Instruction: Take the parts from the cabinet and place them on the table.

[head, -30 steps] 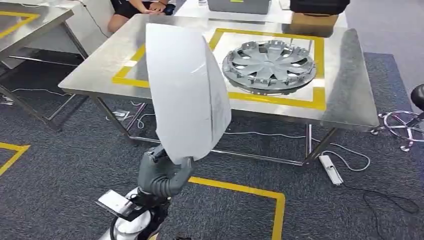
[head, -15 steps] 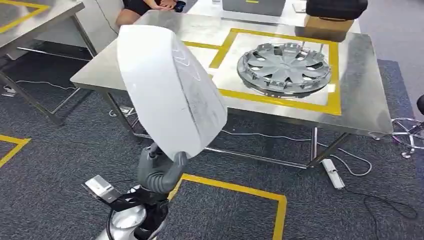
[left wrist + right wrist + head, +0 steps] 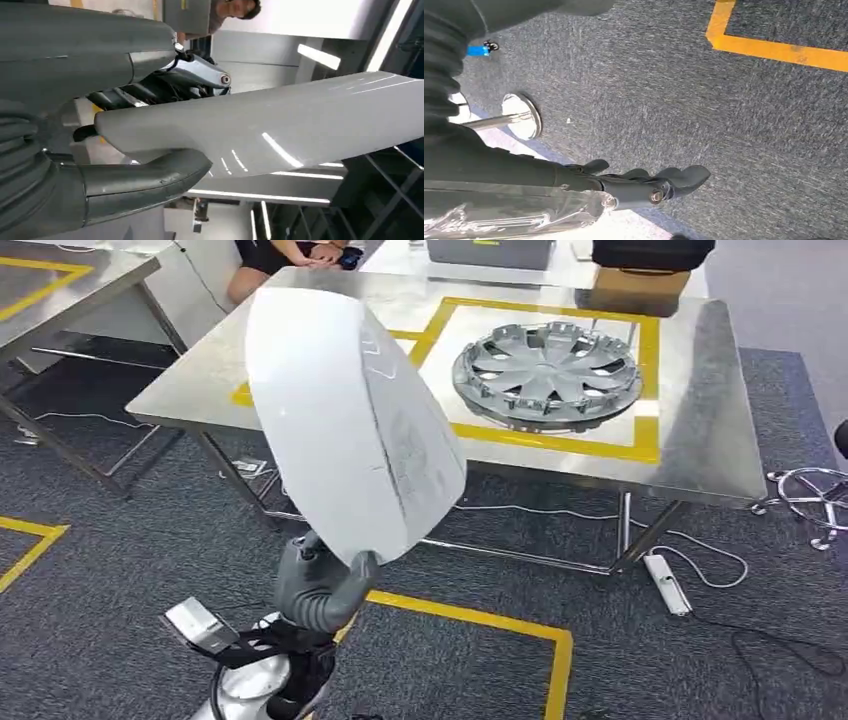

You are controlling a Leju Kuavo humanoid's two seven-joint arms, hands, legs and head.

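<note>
Left robot hand (image 3: 318,585) grips the lower edge of a large white panel part (image 3: 350,420), thumb on one face and fingers on the other, and holds it upright in front of the robot, above the dark carpet floor (image 3: 120,570). In the left wrist view the thick grey thumb (image 3: 145,180) presses under the glossy white panel while the darker fingers (image 3: 150,92) close over its other face. The panel rises in front of the near left part of the steel counter (image 3: 700,450) in the head view, not resting on it.

On the counter, inside a rectangle of yellow tape (image 3: 560,440), lies a grey wheel cover (image 3: 545,375), flat, with its ribbed inner side up. A cardboard box (image 3: 640,285) sits at the counter's far edge. A person (image 3: 290,255) sits beyond the far left corner.

Right robot hand (image 3: 644,182) hangs over the carpet, holding nothing; its dark fingers lie loosely extended. A yellow floor line (image 3: 774,50) runs near it. A white power strip (image 3: 665,582) lies on the floor beneath the counter's right side.
</note>
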